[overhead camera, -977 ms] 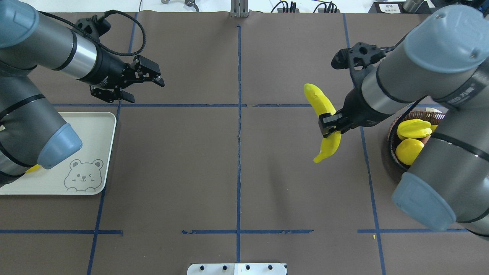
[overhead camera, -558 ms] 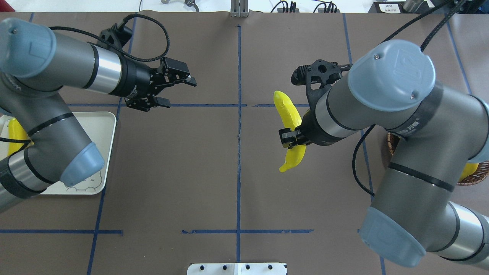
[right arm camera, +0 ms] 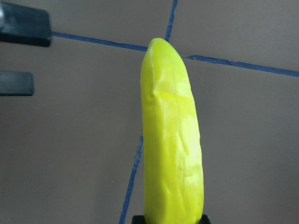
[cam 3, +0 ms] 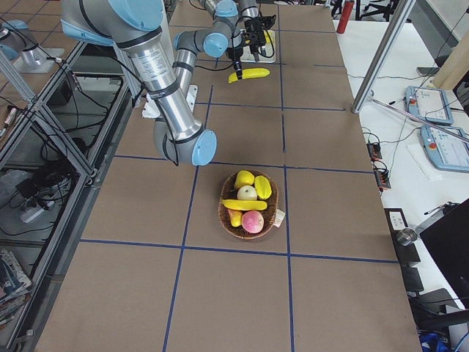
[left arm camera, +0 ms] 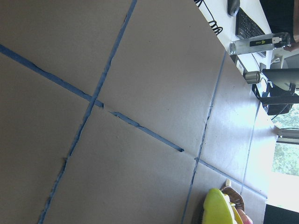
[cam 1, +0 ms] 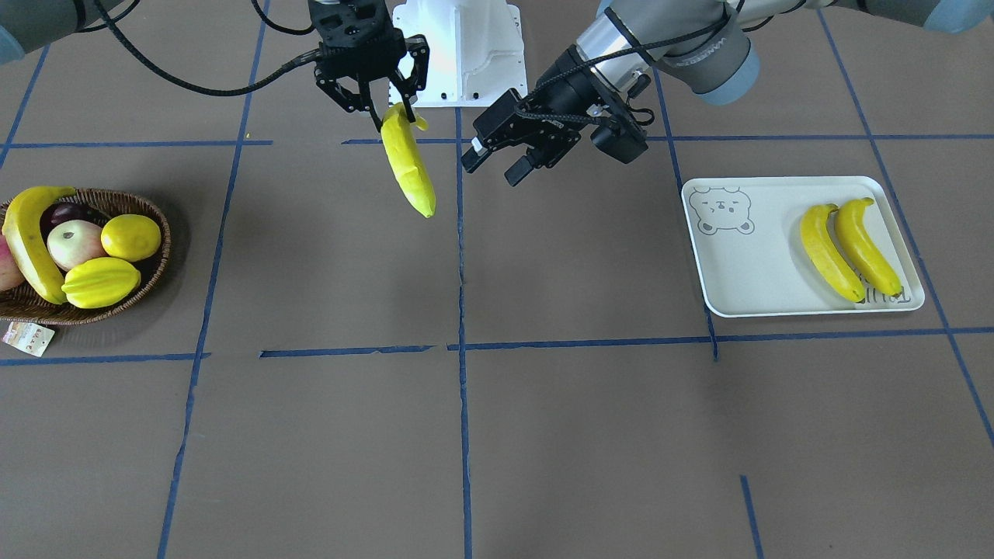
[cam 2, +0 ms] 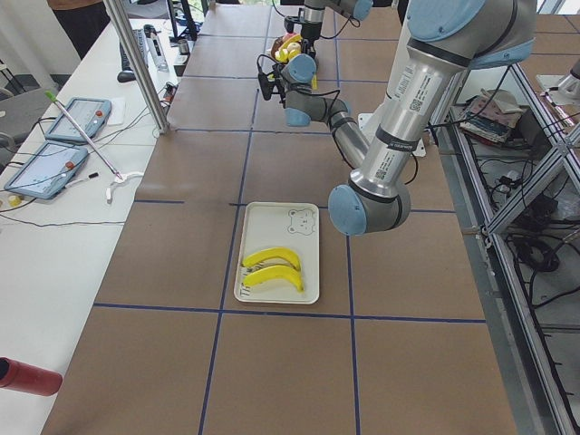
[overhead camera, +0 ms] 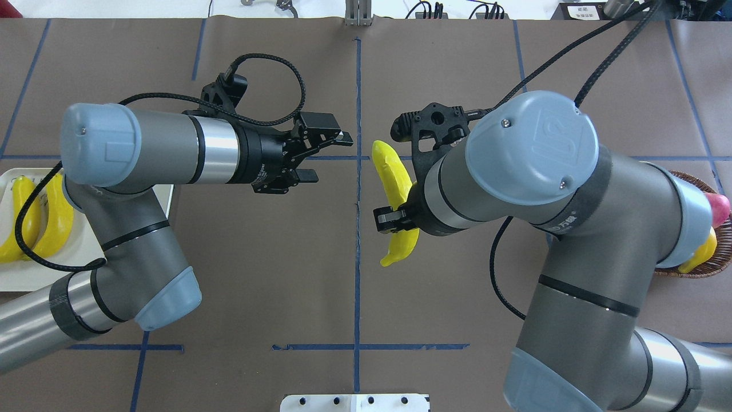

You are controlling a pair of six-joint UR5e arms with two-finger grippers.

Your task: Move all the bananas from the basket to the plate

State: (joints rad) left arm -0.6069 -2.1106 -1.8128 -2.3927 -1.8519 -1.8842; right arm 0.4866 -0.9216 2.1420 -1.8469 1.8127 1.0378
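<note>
My right gripper is shut on a yellow banana and holds it above the table's centre line; the pair also shows in the front view, gripper above banana. My left gripper is open and empty, a short way from the banana and pointing at it; its fingers show in the right wrist view. Two bananas lie on the white plate. One banana lies in the wicker basket.
The basket also holds a lemon, a starfruit and an apple, with a paper tag beside it. The robot's white base mount is at the table edge. Blue tape lines cross the brown table.
My right gripper carried the banana from near the basket leftward to the centre line. My left gripper moved right, away from the plate, toward the banana, staying open.
</note>
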